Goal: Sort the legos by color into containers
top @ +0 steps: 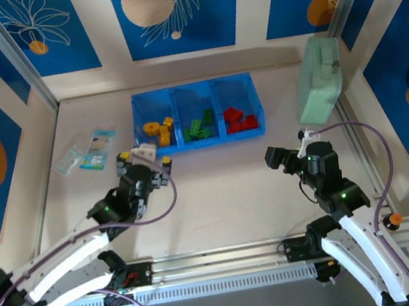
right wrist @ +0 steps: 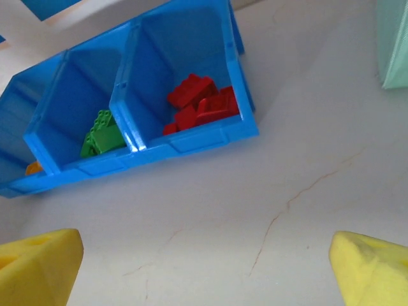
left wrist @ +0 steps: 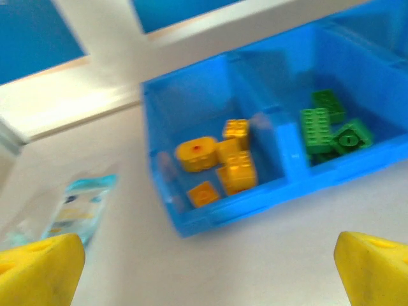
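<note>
The containers are three compartments of one blue tray (top: 189,86) at the back of the table. Yellow legos (top: 158,131) lie in the left compartment, green legos (top: 198,129) in the middle one, red legos (top: 240,119) in the right one. My left gripper (top: 143,159) hovers just in front of the tray's left corner, open and holding nothing. In the left wrist view the left gripper (left wrist: 207,274) faces the yellow legos (left wrist: 237,171) and green legos (left wrist: 319,127). My right gripper (top: 289,149) is open and holding nothing, well in front of the tray's right end. The right wrist view shows the right gripper (right wrist: 204,268) over bare table, with red legos (right wrist: 201,105) ahead.
Clear plastic packets with blue print (top: 86,153) lie left of the tray, close to the left gripper. A pale green bag (top: 319,80) leans at the back right beside a metal rail. Bare table lies between the two arms.
</note>
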Motion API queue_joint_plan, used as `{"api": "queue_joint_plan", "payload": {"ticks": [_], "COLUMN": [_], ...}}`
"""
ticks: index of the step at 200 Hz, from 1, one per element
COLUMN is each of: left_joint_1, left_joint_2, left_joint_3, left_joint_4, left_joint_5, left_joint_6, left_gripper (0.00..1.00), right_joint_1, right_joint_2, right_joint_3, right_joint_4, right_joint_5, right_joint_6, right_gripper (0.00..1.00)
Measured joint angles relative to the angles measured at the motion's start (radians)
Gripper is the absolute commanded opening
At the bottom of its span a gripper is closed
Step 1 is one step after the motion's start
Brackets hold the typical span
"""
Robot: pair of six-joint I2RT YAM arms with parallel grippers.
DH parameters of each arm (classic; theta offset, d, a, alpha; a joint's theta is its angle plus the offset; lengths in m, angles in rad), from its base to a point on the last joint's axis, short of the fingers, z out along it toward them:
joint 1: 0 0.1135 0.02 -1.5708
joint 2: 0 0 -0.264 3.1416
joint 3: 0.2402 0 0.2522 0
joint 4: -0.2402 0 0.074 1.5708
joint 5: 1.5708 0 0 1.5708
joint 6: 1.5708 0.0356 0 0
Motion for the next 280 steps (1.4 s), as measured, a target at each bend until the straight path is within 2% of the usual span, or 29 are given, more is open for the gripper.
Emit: {"api": "queue_joint_plan", "payload": {"ticks": [34,57,93,137,179,217,280], "left_joint_1": [0.000,0.001,0.008,0.032,0.053,0.078,0.181], "left_joint_2": [-0.164,-0.207,-0.224,-0.279,-0.283,-0.226,-0.124], "left_joint_3": [-0.155,-0.220,-0.276,-0.381,-0.413,-0.413,-0.412], "left_joint_4": [0.013,0.035,0.045,0.068,0.079,0.118,0.129], "left_joint_5": [-0.193,-0.284,-0.360,-0.386,-0.393,-0.386,-0.315], "left_joint_6": [0.045,0.090,0.115,0.114,0.111,0.096,0.050], "left_gripper": [1.00,1.00,1.00,1.00,1.00,1.00,1.00], "right_joint_1": [0.000,-0.002,-0.010,-0.011,-0.010,-0.011,-0.028], "right_joint_2": [0.036,0.030,-0.085,-0.085,-0.087,-0.087,-0.034], "right_joint_3": [0.001,0.000,-0.051,-0.113,-0.265,-0.364,-0.365], "right_joint_4": [-0.008,-0.039,0.032,0.114,0.209,0.244,0.283], "right_joint_5": [0.105,0.198,0.193,0.211,0.243,0.262,0.282], "right_joint_6": [0.032,0.104,0.014,-0.125,-0.192,-0.207,-0.204], "right_gripper": [1.00,0.99,1.00,1.00,0.98,1.00,0.99]}}
